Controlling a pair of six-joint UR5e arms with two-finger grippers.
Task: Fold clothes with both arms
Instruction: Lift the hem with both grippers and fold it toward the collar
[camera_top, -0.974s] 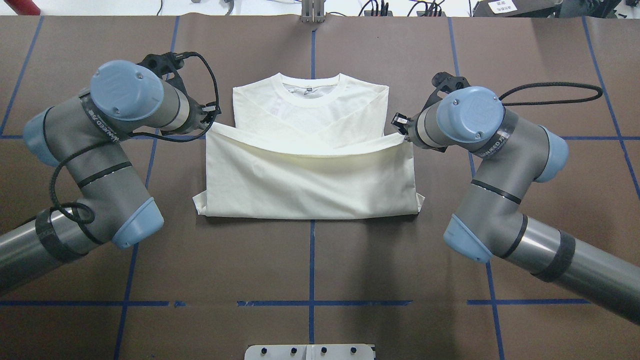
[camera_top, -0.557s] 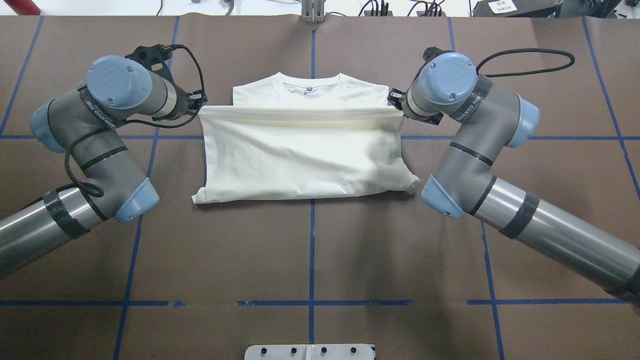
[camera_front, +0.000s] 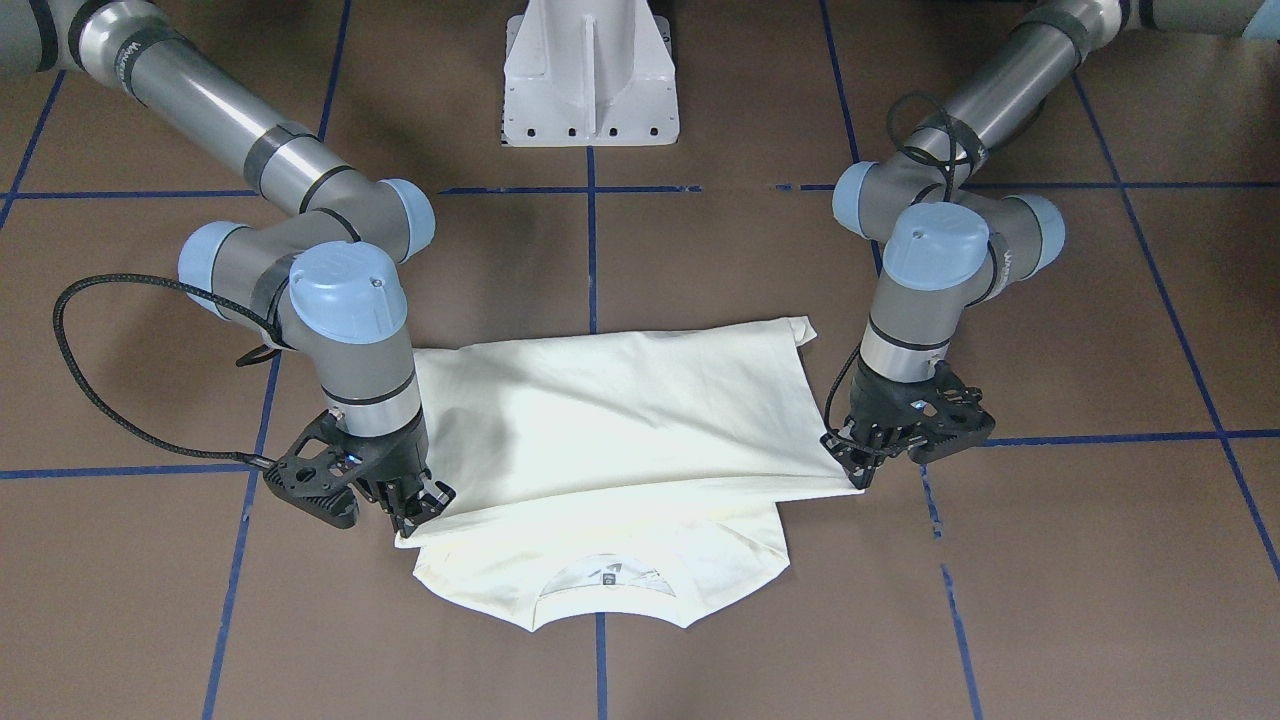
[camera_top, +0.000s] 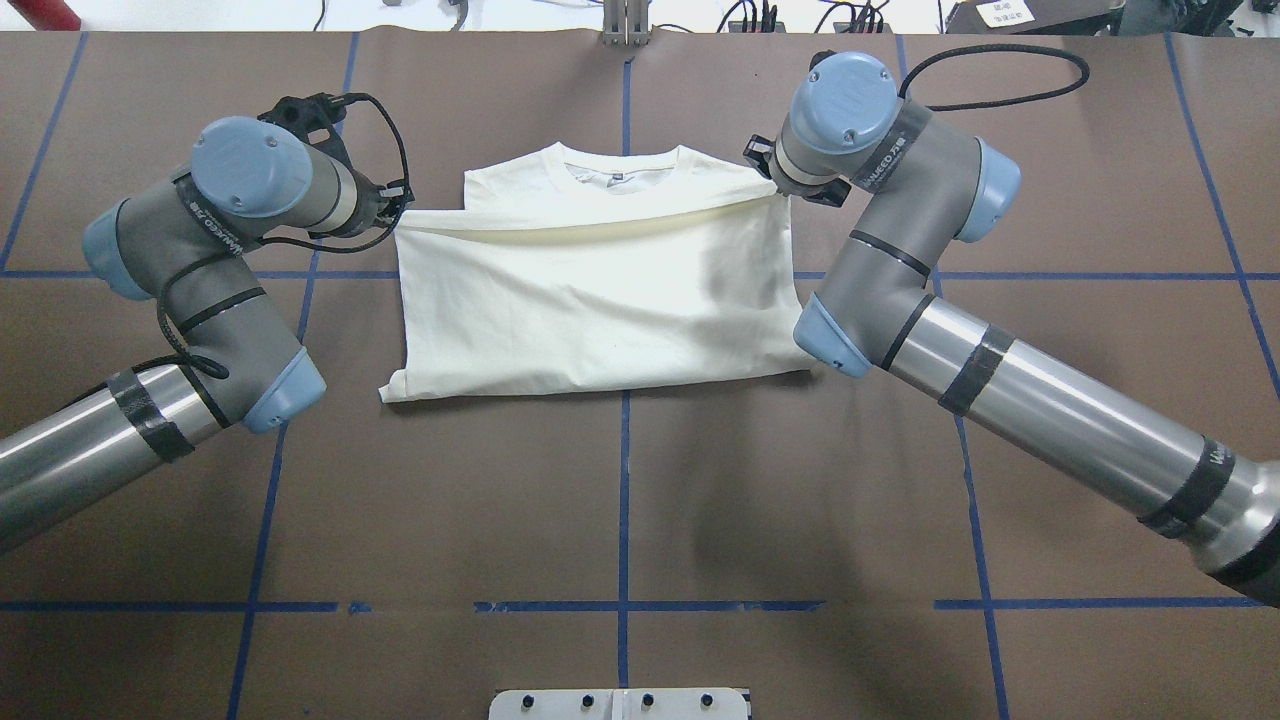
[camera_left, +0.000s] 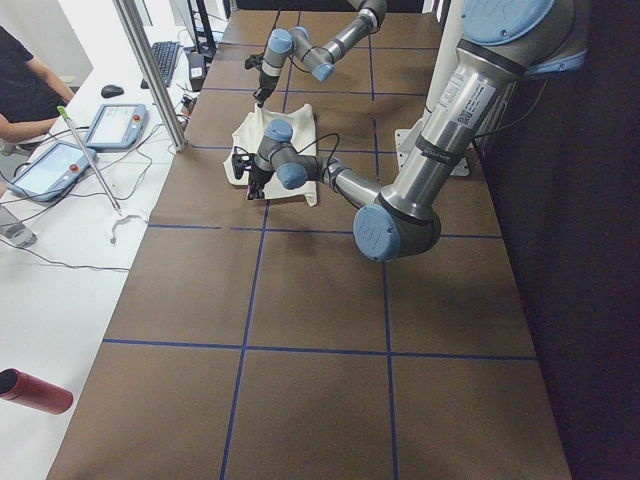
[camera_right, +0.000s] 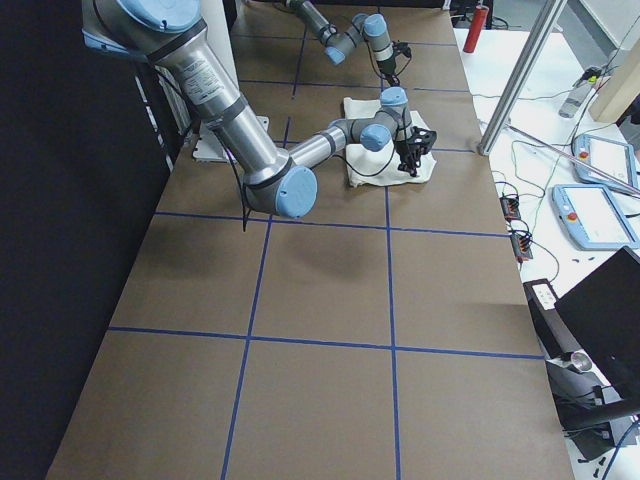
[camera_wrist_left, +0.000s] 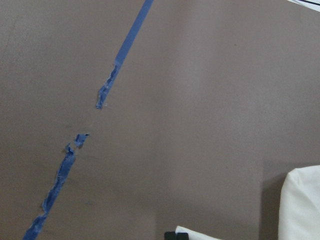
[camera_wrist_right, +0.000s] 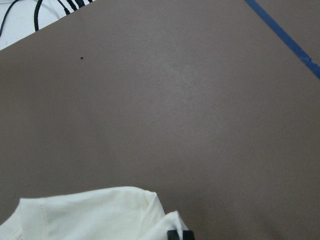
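The cream T-shirt (camera_top: 600, 310), upper centre of the overhead view, looks light and limp, so its hem corners suit gripping, where the left gripper (camera_front: 857, 468) and right gripper (camera_front: 422, 503) are clamped shut.

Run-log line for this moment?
phase: mid-fold | black left gripper: shut on cream-white T-shirt corner | black right gripper: shut on other corner | ribbed neck: uncovered

We see bright, even overhead light on the brown bench (camera_top: 800, 500). Soft grey shadows lie on the shirt (camera_top: 560, 300) and just beside it. Wrist views near the shirt look slightly soft, perhaps unfocused.
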